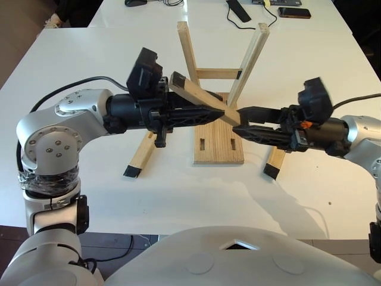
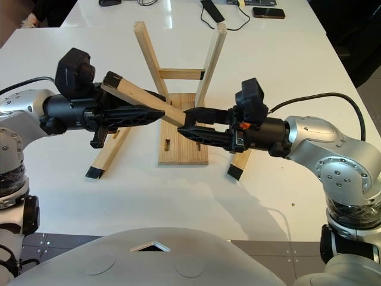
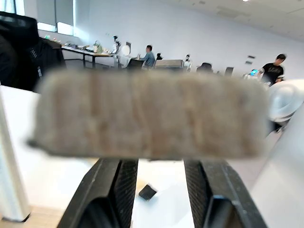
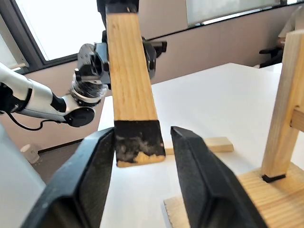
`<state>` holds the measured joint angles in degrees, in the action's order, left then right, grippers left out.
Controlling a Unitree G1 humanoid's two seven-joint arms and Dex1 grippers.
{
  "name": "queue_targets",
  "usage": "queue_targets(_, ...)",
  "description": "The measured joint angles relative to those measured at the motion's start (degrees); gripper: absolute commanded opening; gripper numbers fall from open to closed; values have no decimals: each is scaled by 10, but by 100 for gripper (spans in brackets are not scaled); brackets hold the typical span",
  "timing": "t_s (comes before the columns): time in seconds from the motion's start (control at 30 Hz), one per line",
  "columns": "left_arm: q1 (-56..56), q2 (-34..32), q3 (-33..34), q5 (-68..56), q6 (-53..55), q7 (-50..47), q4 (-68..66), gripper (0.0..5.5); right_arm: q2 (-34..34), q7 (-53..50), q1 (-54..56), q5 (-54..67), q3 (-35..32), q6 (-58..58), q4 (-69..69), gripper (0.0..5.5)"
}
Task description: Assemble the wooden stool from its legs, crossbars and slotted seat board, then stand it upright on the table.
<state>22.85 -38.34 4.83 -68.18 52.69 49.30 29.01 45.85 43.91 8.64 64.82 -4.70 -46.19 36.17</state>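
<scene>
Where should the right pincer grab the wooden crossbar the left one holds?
Grip the crossbar at its black-capped end, which juts free past the left pincer. Come end-on from the robot's right: the right pincer sits open astride that end.

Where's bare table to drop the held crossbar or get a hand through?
Free: the near table strip in front of the seat board, left lying leg and right lying leg; also the far-left corner. Crowded: centre, where left end effector and right end effector meet at the held crossbar above the board.
</scene>
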Motion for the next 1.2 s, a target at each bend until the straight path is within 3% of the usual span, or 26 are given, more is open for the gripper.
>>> queue_targets(0.3,-25,-92,-17,257,-178,88,-121,130,-1,1,-77,-153,30,53,-10,257)
queue_targets(0.4,6,-136,-41,331,-263,194,-239,130,-13,-21,-138,-180,22,67,9,257)
queue_targets(0.5,73,-135,-80,429,-405,260,-387,130,-34,-42,-158,-195,22,80,15,257)
queue_targets(0.8,136,-162,-151,612,-725,399,-653,130,-58,-61,-190,-227,31,98,36,257)
queue_targets(1.0,47,-241,-203,565,-688,431,-618,130,-70,-66,-211,-244,37,103,43,257)
queue_targets(1.2,-49,-301,-218,432,-576,431,-445,130,-72,-66,-207,-248,38,103,43,257)
